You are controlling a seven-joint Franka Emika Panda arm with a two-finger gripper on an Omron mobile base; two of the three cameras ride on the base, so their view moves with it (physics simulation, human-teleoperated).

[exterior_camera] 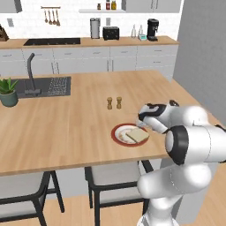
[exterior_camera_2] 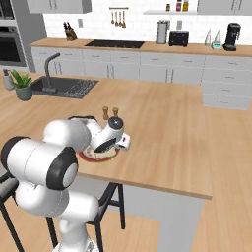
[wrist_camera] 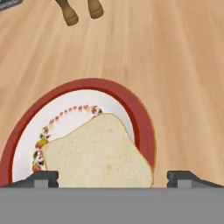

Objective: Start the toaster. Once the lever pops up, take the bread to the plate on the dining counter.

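**Bread slice resting on the red-rimmed plate, open tool just above it**

Nearest the cameras, the white robot arm bends forward over the near edge of the dining counter (exterior_camera: 66, 128), a broad light wood island. Two dark-framed stools (exterior_camera: 112, 185) with pale seats are tucked under that edge.

The tool (wrist_camera: 113, 177) hangs low over the plate (exterior_camera: 115, 134), its two dark fingertips (wrist_camera: 41, 178) spread wide, one on each side of the bread (wrist_camera: 98, 153). The fingertips do not grip the slice; the jaws stand open around it.

The bread is a pale tan square slice lying flat on the plate, toward the plate's right half as the hand view shows it, with one corner reaching the red rim. The plate is round, with a white centre and a small ring of red and yellow decoration showing beside the slice. It sits on the counter close to the near edge.

Just beyond the plate stand two small brown shakers (exterior_camera: 114, 103), side by side and upright. Farther left, a dark sink (exterior_camera: 44, 86) with a tall grey tap is set into the counter, and a potted green plant (exterior_camera: 8, 92) stands beside it.

Across the floor, a narrower wood worktop (exterior_camera: 132, 42) runs along the white tiled wall. On it stands the black boxy toaster (exterior_camera: 111, 32), with a steel canister (exterior_camera: 95, 28) to its left and a taller black coffee machine (exterior_camera: 152, 29) to its right. A black hob (exterior_camera: 52, 42) lies farther left on the same worktop.
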